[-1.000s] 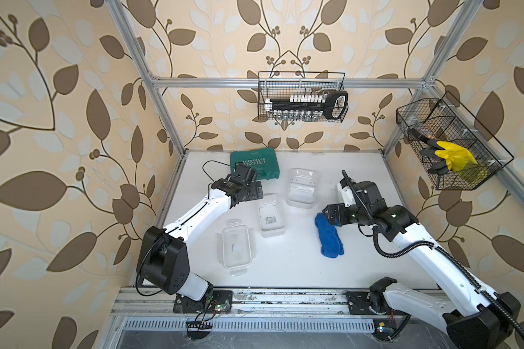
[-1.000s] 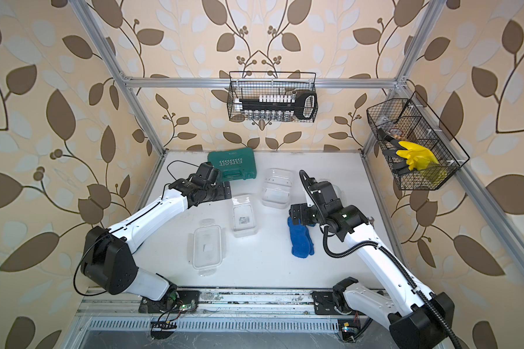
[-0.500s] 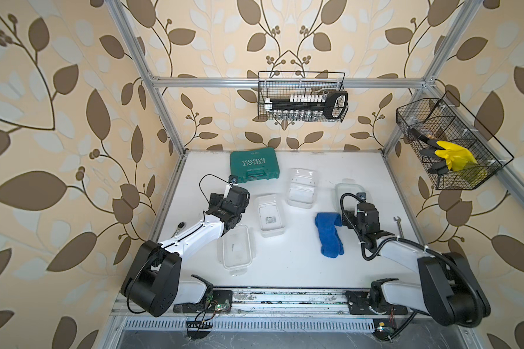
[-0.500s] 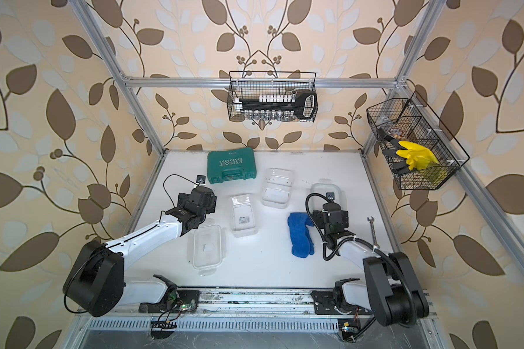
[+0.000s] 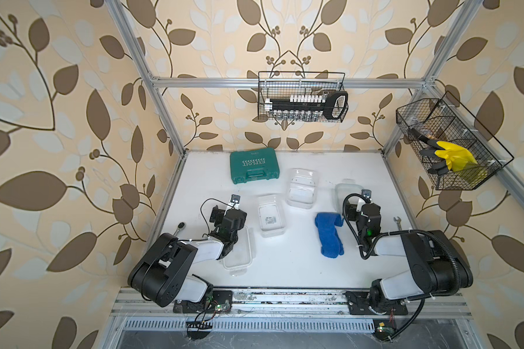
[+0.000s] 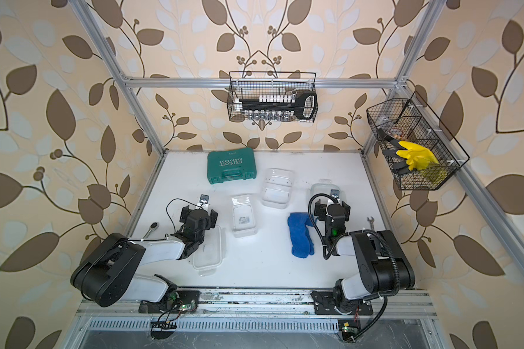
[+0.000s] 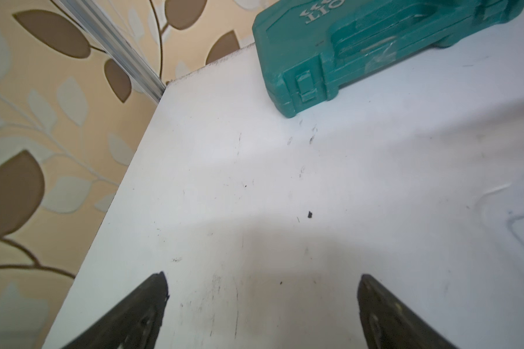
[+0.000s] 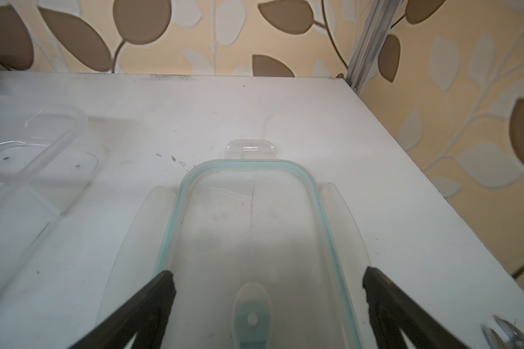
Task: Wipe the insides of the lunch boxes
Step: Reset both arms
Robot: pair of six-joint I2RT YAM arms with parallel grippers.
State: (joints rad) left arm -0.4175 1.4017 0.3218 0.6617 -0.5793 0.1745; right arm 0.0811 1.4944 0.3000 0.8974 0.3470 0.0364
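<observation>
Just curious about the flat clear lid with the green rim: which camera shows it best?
The right wrist view: the flat clear green-rimmed lid fills it, rim and tabs plain. Both top views show it faint, partly behind the right arm. The left wrist view misses it.

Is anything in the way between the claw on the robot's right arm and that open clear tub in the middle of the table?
Only the blue cloth lies flat on the table between the open right gripper and the middle lunch box; nothing else visible stands in that gap.
</observation>
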